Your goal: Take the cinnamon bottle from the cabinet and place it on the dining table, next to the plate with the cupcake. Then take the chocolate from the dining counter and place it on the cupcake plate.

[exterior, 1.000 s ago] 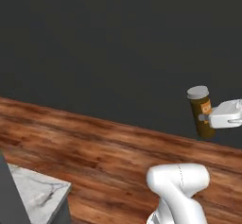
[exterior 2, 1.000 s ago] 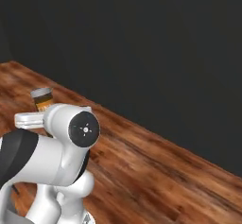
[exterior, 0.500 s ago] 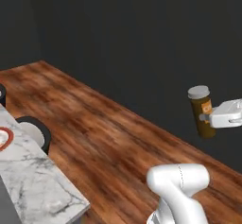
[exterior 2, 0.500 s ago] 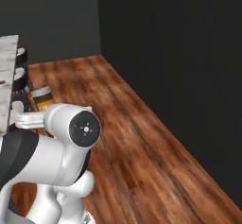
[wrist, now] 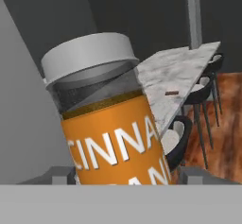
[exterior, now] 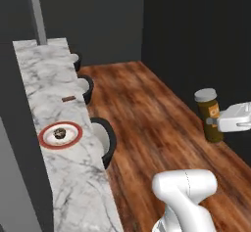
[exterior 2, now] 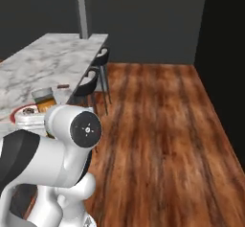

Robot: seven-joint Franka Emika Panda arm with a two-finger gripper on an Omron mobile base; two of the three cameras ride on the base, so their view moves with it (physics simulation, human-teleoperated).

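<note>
While the wood floor (exterior: pixel 147 108) fills the middle ground, the marble table (exterior: pixel 46 86) is seen running along the left of the left base view, with dark stools (exterior: pixel 105 138) tucked against it. On the table a red-rimmed plate (exterior: pixel 60 134) carries the cupcake (exterior: pixel 60 132), and the chocolate (exterior: pixel 68 98) lies farther along, well apart. The cinnamon bottle (exterior: pixel 210 115) is held upright in mid-air over the floor, clamped by the gripper (exterior: pixel 215 121), whose jaws are spread wide about it.
</note>
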